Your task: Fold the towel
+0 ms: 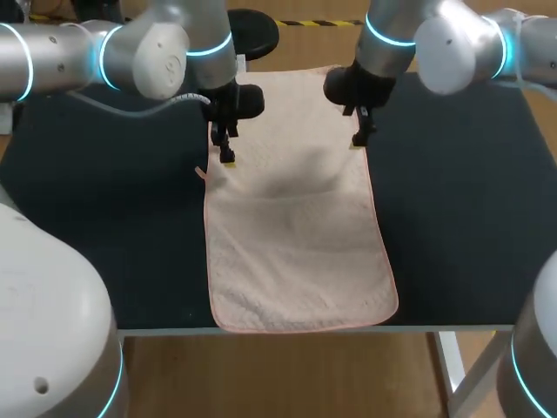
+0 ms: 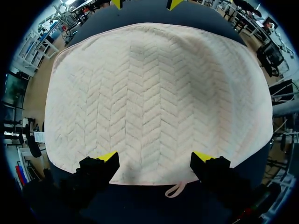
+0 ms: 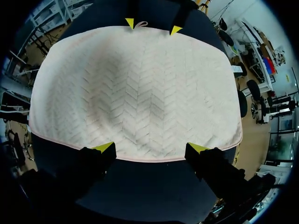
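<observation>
Towel (image 1: pixel 296 244) lies flat, cream herringbone; left gripper (image 2: pixel 155 157), right gripper (image 3: pixel 150 149) both released.

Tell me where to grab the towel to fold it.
Pinch its two long side edges, coming down from above at each outer side: the towel lies flat, and the open left gripper and right gripper sit over those edges.

towel (image 1: pixel 291 226): flat on bench (image 1: pixel 470 218), mid-width, running from far side to near edge | left gripper (image 1: pixel 226 158): over towel's left long edge, far half | right gripper (image 1: pixel 359 139): over right long edge, opposite | loop (image 2: pixel 175 190): off left edge, on bench, under left gripper
</observation>
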